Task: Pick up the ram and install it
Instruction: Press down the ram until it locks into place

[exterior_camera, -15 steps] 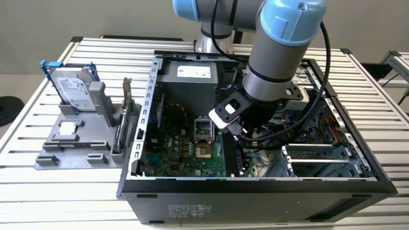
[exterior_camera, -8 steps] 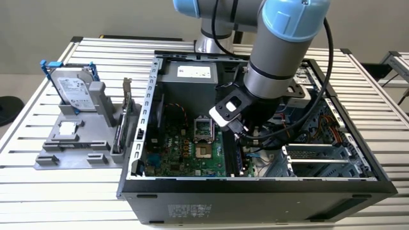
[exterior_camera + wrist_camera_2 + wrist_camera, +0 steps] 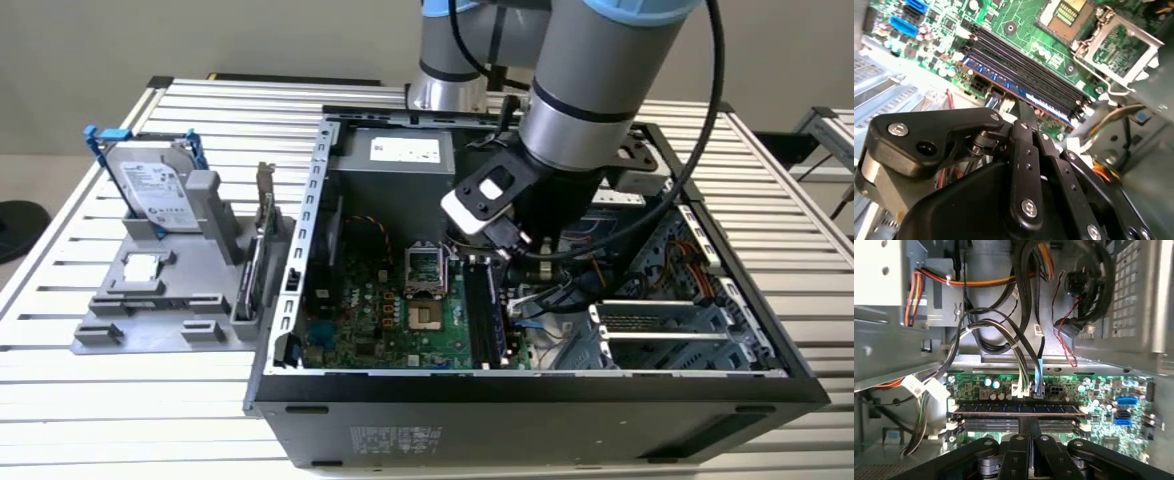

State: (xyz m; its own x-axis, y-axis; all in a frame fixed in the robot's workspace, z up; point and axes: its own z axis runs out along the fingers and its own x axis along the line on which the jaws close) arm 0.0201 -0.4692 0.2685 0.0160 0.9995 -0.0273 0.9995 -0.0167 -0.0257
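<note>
One open black metal computer case (image 3: 534, 395) holds the green motherboard (image 3: 400, 320). Inside it, the black gripper (image 3: 1029, 427), fingers pressed together, sits above the long blue-green ram stick (image 3: 1016, 410), seated in its slot.

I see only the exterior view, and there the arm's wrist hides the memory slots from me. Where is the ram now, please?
Observer: In both wrist views the ram stands in a slot of the motherboard, not between the jaws.
Operator: Are the jaws open, then?
Observer: No. In the first wrist view the gripper has its jaws shut together, with the tips right at the ram's top edge, near its middle. I cannot confirm contact.
Operator: Which slot is it?
Observer: The end one, next to the cable connectors. The other slots beside it are empty.
</note>
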